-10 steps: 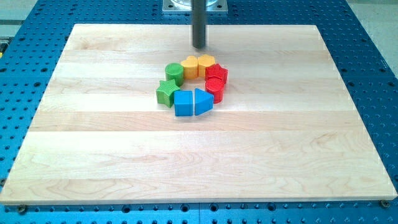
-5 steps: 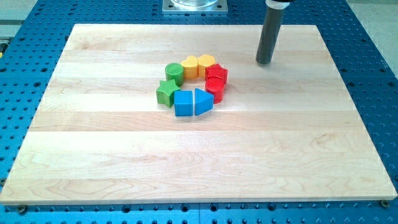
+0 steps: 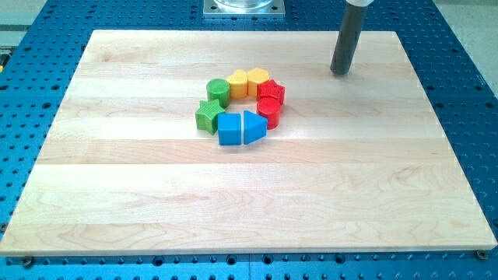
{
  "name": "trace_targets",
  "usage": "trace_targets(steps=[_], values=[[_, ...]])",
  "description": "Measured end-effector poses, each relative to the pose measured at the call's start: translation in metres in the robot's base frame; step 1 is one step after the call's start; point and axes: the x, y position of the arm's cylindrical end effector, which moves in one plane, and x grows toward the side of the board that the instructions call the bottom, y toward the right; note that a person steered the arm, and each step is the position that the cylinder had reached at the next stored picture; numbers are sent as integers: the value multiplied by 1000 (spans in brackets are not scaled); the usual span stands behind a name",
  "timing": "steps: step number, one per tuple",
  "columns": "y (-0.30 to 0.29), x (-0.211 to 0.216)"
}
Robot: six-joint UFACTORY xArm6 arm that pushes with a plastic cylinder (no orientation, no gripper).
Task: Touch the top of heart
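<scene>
Board point(image 3: 249, 179): pale wood, planked, smooth satin finish, visible grain. Surrounding table point(image 3: 467, 93): blue metal, matt, perforated with regular holes. Blocks, e.g. yellow heart point(image 3: 257, 78), blue cube point(image 3: 229, 129): look like smooth, matt painted material. Rod point(image 3: 345, 39): dark grey, smooth, dull sheen.

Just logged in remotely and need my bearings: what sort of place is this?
Most likely a robotics lab bench: a wooden board lies on a blue perforated table, with small coloured blocks clustered mid-board and my tip off to their upper right.
</scene>
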Motion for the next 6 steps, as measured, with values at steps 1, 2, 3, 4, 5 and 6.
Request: trace_targets(steps=[1,2,3,4,5,6], values=[[0,-1],[0,-19],[-4,-27],[-32,-25],[-89,-33],[-143,-17]])
